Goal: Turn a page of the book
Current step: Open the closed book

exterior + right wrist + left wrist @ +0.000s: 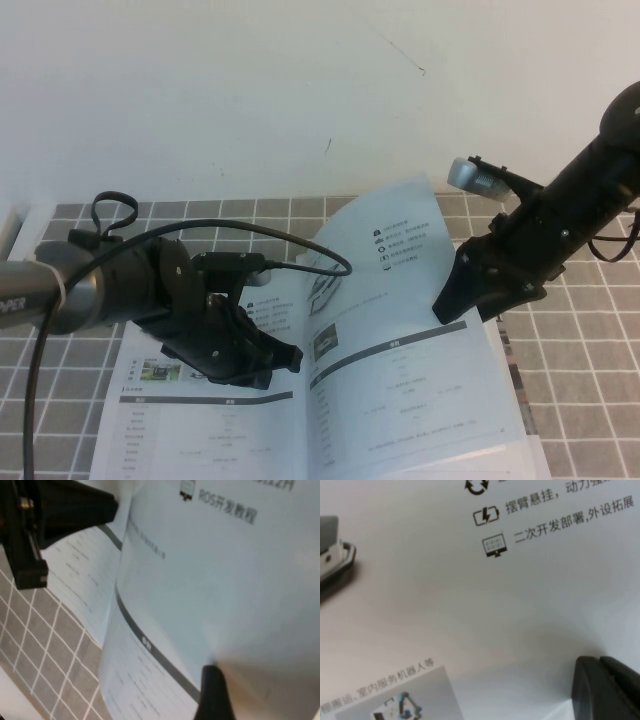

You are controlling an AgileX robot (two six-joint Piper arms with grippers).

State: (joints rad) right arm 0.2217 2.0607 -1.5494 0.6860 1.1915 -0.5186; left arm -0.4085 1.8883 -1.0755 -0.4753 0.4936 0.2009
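Currently the book is lying open on the tiled table, occupying the 6 o'clock portion of the high view. Its left half is lying flat, showing a small photo and a grey-headed table.

The page is standing raised from the right half, curving up from the spine toward 12 o'clock, with its icon list showing near the top and a grey-headed table lower down.

The right gripper is sitting at 3 o'clock of the page, at its outer edge. Its fingers are standing apart: in the right wrist view 1 finger is lying on 1 side of the sheet and the other finger is showing against the other side. Whether either finger is touching the paper cannot be told.

The left gripper is resting low over the left half of the book, at 9 o'clock of the spine. In the left wrist view its fingertips are appearing together just above the printed paper.
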